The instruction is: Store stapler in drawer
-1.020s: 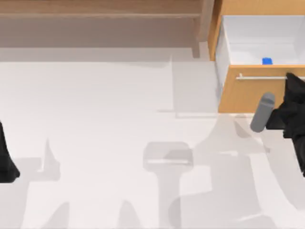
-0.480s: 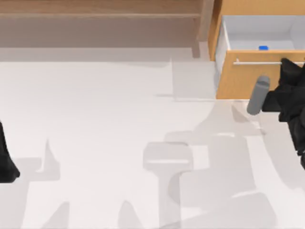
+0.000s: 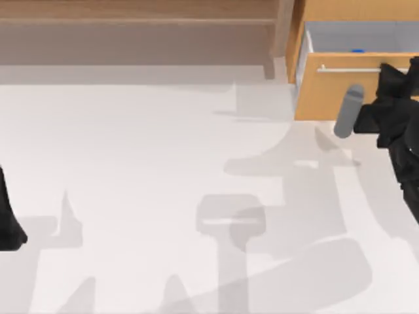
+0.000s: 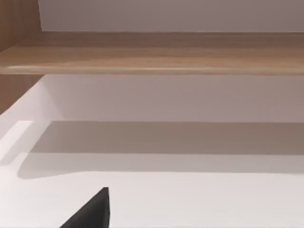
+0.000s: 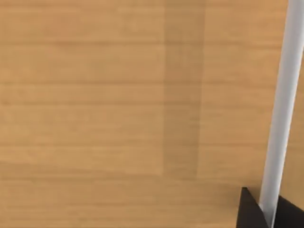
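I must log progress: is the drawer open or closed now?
Partly open. In the top view a narrow strip of the drawer's white interior shows behind its front, with a sliver of the blue stapler inside.

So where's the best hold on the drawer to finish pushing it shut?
Take the drawer by its silver bar handle, coming from the front, fingers either side of the bar. It is thin, runs across the front panel and stands proud of it. The right gripper is already on it, partway along; in the right wrist view the bar sits between its fingertips.
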